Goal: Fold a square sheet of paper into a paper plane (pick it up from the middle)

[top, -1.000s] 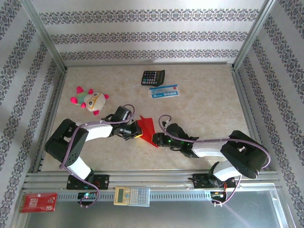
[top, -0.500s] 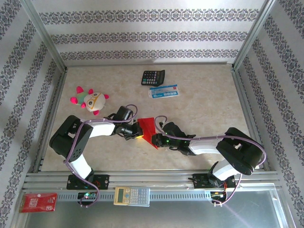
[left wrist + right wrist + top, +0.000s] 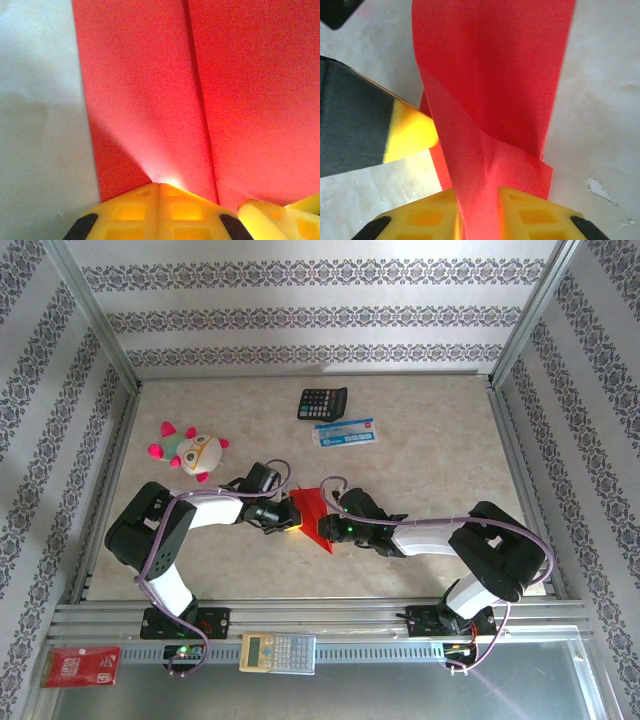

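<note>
The square sheet of paper (image 3: 311, 510) is bright red and folded into a narrow creased shape at the table's middle. Part of it is lifted off the surface. My right gripper (image 3: 331, 528) comes in from the right and is closing on a raised flap of the paper (image 3: 485, 100), which runs down between its yellow fingers (image 3: 530, 215). My left gripper (image 3: 289, 521) is on the paper's left side. In the left wrist view its fingertips (image 3: 159, 185) are pressed together. They rest against the creased red paper (image 3: 150, 90).
A black calculator (image 3: 322, 402) and a blue-and-white packet (image 3: 345, 432) lie at the back. A plush toy (image 3: 192, 450) sits at the left. A beige calculator (image 3: 278, 651) and a small red printed packet (image 3: 81, 665) rest on the front rail.
My right gripper has moved left, closer to the left gripper, and the paper's raised point has dropped lower. The left gripper has stayed almost still.
</note>
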